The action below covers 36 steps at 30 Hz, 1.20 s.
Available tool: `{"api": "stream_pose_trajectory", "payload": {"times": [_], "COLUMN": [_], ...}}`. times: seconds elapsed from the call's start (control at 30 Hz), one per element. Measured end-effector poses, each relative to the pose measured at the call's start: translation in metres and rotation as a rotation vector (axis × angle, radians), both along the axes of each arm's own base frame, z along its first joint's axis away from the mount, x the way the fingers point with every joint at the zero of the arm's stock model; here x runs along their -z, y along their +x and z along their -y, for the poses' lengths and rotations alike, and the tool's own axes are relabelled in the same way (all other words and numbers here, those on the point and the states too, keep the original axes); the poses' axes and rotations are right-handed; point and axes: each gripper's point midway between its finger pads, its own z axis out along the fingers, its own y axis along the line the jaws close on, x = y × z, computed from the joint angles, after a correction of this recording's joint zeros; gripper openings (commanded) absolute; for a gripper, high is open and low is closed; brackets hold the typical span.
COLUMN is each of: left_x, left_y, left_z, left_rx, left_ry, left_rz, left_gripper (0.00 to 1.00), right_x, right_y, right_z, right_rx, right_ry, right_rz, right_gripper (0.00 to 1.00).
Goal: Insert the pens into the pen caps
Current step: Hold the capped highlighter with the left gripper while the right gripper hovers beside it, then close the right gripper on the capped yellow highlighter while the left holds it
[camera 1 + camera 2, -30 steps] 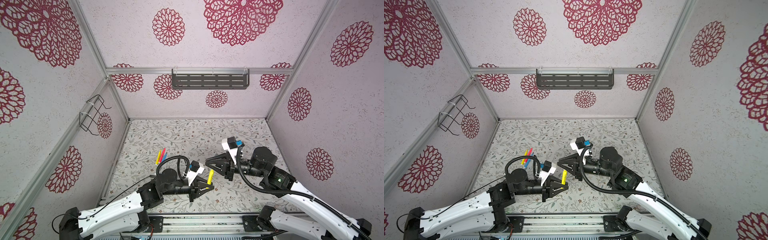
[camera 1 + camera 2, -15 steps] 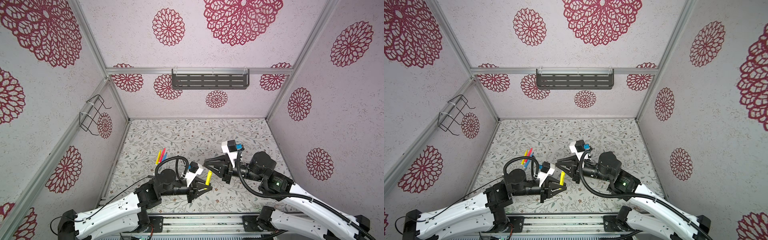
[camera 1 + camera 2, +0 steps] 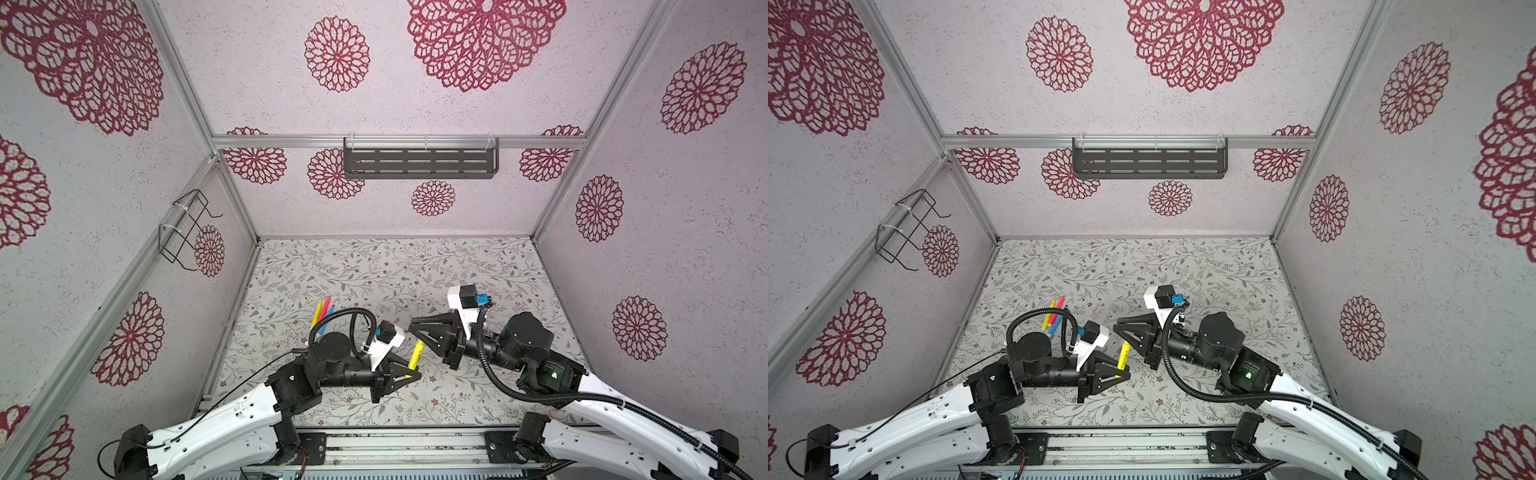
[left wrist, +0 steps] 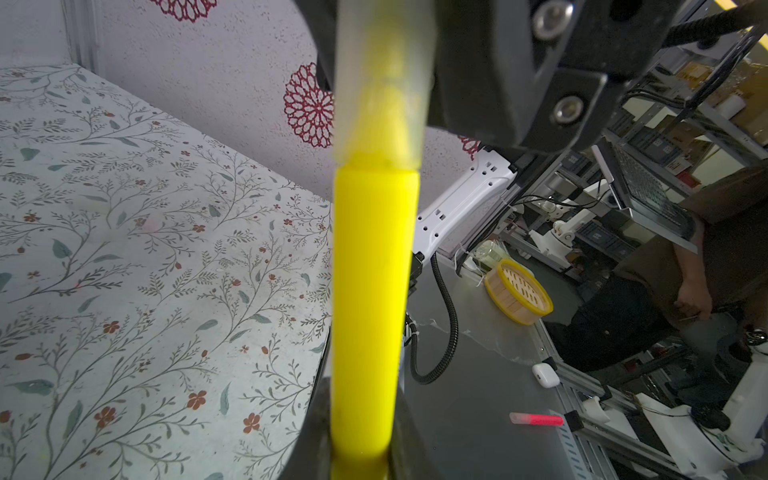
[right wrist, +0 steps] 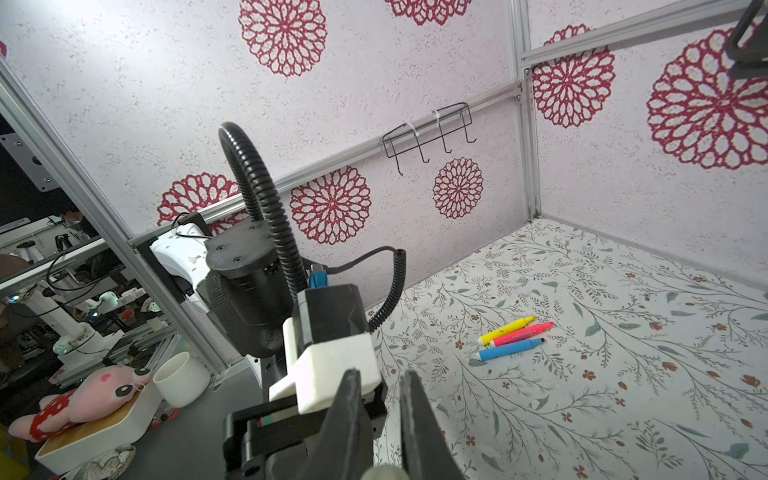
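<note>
My left gripper (image 3: 417,376) (image 4: 361,457) is shut on a yellow pen (image 3: 415,355) (image 3: 1123,357) (image 4: 374,291) that points up and away from it, well above the table. A translucent pen cap (image 4: 382,83) sits over the pen's tip, with yellow showing through it. My right gripper (image 3: 411,328) (image 3: 1116,324) (image 5: 380,374) comes in from the right, and its dark fingers flank that cap; it is shut on it. Three more pens lie side by side on the table's left: yellow (image 5: 507,330), pink (image 5: 521,336) and blue (image 5: 509,350), grouped in both top views (image 3: 322,311) (image 3: 1054,318).
A black slotted shelf (image 3: 419,163) hangs on the back wall and a wire rack (image 3: 185,230) on the left wall. Off the table, on the grey bench, are a bamboo steamer (image 4: 517,297), a pink capped pen (image 4: 536,419), a white cup (image 5: 181,379) and a plush toy (image 5: 83,399).
My right arm has sunk a little and drawn closer to the left gripper's pen. The left gripper with the yellow pen has shifted only slightly. Both grippers stayed shut.
</note>
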Motion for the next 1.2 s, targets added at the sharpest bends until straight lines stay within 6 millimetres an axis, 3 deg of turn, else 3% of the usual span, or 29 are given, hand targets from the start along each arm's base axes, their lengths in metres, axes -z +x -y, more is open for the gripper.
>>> {"api": "stream_pose_trajectory", "payload": {"times": [0.63, 0.7, 0.73, 0.77, 0.83, 0.93, 1.03, 1.2], "left_x": [-0.004, -0.004, -0.004, -0.004, -0.015, -0.05, -0.063, -0.052], "left_y": [0.0, 0.0, 0.0, 0.0, 0.009, 0.032, 0.039, 0.046], "left_z": [-0.004, -0.004, -0.004, -0.004, -0.004, -0.011, -0.017, -0.021], "left_rx": [0.036, 0.038, 0.038, 0.038, -0.002, -0.108, -0.162, -0.222], "left_ry": [-0.015, -0.015, -0.015, -0.016, -0.045, -0.131, -0.171, -0.142], "left_rz": [-0.036, -0.036, -0.037, -0.036, -0.021, 0.043, 0.075, 0.07], "left_gripper": [0.0, 0.0, 0.0, 0.0, 0.0, 0.0, 0.0, 0.0], "right_x": [-0.001, -0.001, -0.002, -0.003, 0.006, 0.04, 0.06, 0.032], "right_y": [0.002, 0.002, 0.002, 0.002, -0.002, -0.015, -0.014, -0.02], "right_z": [-0.003, -0.003, -0.003, -0.003, -0.004, -0.006, 0.004, 0.036], "right_rx": [0.036, 0.036, 0.038, 0.04, 0.023, -0.014, 0.023, 0.077], "right_ry": [0.059, 0.059, 0.057, 0.053, -0.001, -0.133, -0.203, -0.121], "right_rz": [-0.018, -0.021, -0.022, -0.025, -0.04, -0.08, -0.093, -0.043], "right_gripper": [0.0, 0.1, 0.22, 0.42, 0.63, 0.75, 0.79, 0.79]}}
